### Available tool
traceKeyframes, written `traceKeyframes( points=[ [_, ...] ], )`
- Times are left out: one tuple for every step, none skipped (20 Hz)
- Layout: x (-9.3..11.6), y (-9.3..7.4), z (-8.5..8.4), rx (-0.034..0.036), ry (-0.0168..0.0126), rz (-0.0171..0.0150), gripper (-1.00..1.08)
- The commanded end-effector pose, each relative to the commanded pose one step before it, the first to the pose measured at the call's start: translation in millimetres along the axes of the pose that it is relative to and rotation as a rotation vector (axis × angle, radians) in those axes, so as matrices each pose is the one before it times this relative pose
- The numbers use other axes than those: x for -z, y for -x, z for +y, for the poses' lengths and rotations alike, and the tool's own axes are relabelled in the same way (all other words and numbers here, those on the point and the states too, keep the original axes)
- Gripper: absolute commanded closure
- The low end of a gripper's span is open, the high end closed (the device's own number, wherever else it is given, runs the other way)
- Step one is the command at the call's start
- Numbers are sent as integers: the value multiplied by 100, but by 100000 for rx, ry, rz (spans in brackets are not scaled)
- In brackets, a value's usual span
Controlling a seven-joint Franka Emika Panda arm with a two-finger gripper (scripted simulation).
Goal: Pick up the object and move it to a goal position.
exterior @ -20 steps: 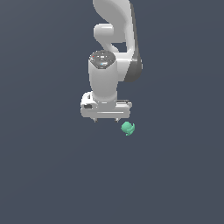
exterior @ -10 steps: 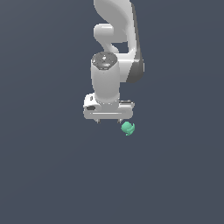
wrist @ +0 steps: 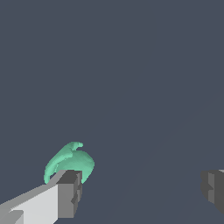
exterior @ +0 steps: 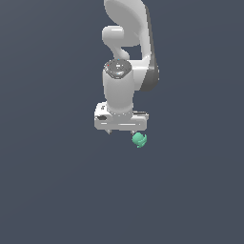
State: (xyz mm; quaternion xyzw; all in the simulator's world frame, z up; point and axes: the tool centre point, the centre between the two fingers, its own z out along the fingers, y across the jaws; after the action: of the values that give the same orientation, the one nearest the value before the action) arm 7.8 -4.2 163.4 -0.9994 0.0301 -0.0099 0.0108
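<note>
The object (exterior: 139, 139) is a small teal-green lumpy thing with a curled tip, lying on the dark grey floor. In the exterior view it sits just below the right end of my gripper (exterior: 122, 130). The wrist view shows the object (wrist: 70, 161) partly hidden behind one grey fingertip (wrist: 69, 192), outside the gap rather than between the fingers. The other fingertip (wrist: 214, 189) stands far off at the picture's edge. My gripper (wrist: 142, 190) is open and holds nothing.
The white arm (exterior: 128, 43) rises behind the hand toward the top of the exterior view. A plain dark grey floor (exterior: 57, 190) surrounds the object, and no other items show.
The hand has shifted slightly toward the exterior view's right and a little lower, closer to the object. The object has not moved and the fingers stay apart.
</note>
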Motion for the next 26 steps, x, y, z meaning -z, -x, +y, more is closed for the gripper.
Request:
traceKeyframes(
  points=[
    [-362,162,-474,-3152,34,-128,-92],
    [-166,82,-210,-1507,21,-51,-92],
    [-177,93,-223,-1612,26,-54,-92],
    [-189,104,-234,-1720,30,-56,-92],
    [-200,117,-247,-1827,34,-59,-92],
    [-211,130,-257,-1938,39,-61,-92],
    [-222,144,-268,-2047,45,-62,-92],
    [-231,158,-274,-2137,51,-62,-92],
    [-231,167,-270,-2147,55,-60,-92],
    [-230,174,-264,-2148,58,-57,-92],
    [-229,182,-258,-2148,62,-55,-92],
    [-228,189,-252,-2148,65,-52,-92],
    [-227,196,-245,-2149,69,-48,-92],
    [-226,203,-239,-2148,72,-45,-92],
    [-225,209,-232,-2149,75,-42,-92],
    [-224,215,-225,-2150,78,-38,-92],
    [-223,222,-218,-2150,81,-34,-92],
    [-222,228,-210,-2150,83,-30,-92],
    [-221,233,-203,-2150,86,-26,-92],
    [-220,238,-195,-2151,88,-22,-92],
    [-219,244,-188,-2150,90,-18,-92],
    [-218,248,-179,-2152,92,-14,-92],
    [-217,253,-172,-2151,94,-9,-92],
    [-216,258,-164,-2151,95,-5,-92],
    [-214,260,-154,-2140,96,0,-92],
    [-203,252,-139,-2045,93,4,-92]
  ],
)
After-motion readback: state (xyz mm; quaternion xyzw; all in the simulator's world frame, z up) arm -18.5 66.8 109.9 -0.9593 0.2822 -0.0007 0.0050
